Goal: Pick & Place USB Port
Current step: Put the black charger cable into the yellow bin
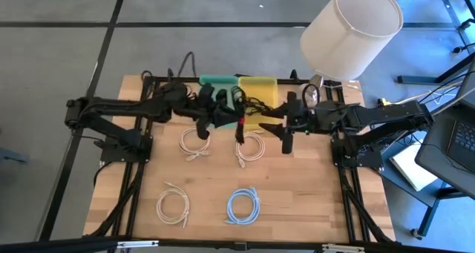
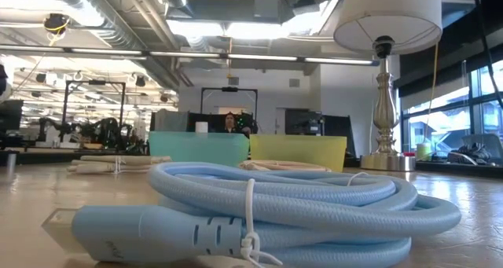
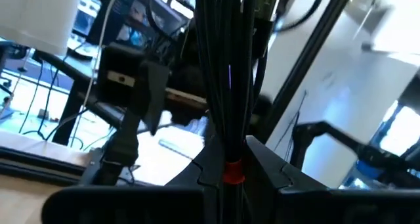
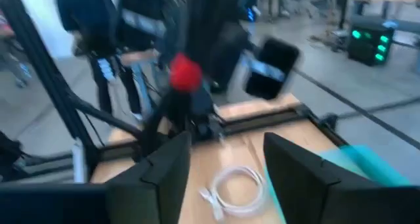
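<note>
A black cable bundle [image 1: 239, 113] with a red band [image 1: 242, 125] sits in my left gripper [image 1: 236, 123], above the table just near of the yellow bin [image 1: 258, 86]. In the left wrist view the strands [image 3: 226, 66] run out from between the shut fingers. My right gripper [image 1: 274, 128] is open, a short way to the table's right of the bundle and pointing at it. Its wrist view shows the red band [image 4: 185, 73] ahead of the open fingers [image 4: 226, 178]. A teal bin [image 1: 219, 81] stands left of the yellow one. My left gripper pinches the black bundle between its two fingers at the red band [image 3: 231, 172]. The strands run across the fingertips and stick out on both sides of the grip. The right wrist view shows the bundle [image 4: 190, 112] held above the tabletop.
Two white cable coils [image 1: 194, 143] [image 1: 251, 146] lie under the grippers. Another white coil [image 1: 172, 206] and a blue coil [image 1: 243, 206] lie near the table's near edge; the blue coil [image 2: 259, 209] fills the low view. A lamp [image 1: 349, 30] stands at the far right corner.
</note>
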### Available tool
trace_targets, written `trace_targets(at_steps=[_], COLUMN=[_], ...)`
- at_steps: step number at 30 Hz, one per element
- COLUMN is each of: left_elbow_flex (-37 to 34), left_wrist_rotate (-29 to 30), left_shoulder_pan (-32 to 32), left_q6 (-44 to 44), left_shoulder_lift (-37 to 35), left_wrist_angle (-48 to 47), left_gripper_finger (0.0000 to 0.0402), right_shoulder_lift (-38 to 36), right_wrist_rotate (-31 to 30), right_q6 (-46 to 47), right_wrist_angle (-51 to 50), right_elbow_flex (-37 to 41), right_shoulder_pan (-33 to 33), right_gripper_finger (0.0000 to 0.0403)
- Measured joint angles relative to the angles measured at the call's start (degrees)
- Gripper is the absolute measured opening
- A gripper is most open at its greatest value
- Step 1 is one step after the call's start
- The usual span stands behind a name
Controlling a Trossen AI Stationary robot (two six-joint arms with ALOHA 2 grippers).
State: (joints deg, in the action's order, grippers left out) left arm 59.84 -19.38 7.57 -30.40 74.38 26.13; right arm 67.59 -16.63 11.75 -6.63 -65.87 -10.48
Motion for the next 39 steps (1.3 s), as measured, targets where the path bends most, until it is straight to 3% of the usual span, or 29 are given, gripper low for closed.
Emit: trace_targets(at_steps=[4,10,28,34,39], left_elbow_flex=[4.46,7.91,8.69,8.69,8.69], left_wrist_rotate=[-3.81,-8.74,-11.59,-11.73,-11.99], left_shoulder_pan=[1.88,4.98,6.57,6.56,6.62], left_q6=[2.18,3.31,4.12,4.23,4.23], left_shoulder_lift=[3.67,6.31,6.3,6.39,6.37], left_wrist_angle=[-3.19,-3.27,-2.34,-2.53,-2.54], left_gripper_finger=[0.0029,0.0029,0.0029,0.0029,0.0029], right_shoulder_lift=[1.09,1.77,6.67,6.67,6.63], right_wrist_rotate=[3.17,3.35,6.47,6.77,6.74], right_q6=[0.01,1.57,1.1,0.93,-0.76], right_wrist_angle=[5.43,6.49,14.28,14.35,14.14], right_elbow_flex=[-0.02,-0.02,-0.04,-0.04,-0.04], right_shoulder_pan=[0.85,0.87,5.11,6.26,6.49], right_gripper_finger=[0.0222,0.0226,0.0187,0.0134,0.0024])
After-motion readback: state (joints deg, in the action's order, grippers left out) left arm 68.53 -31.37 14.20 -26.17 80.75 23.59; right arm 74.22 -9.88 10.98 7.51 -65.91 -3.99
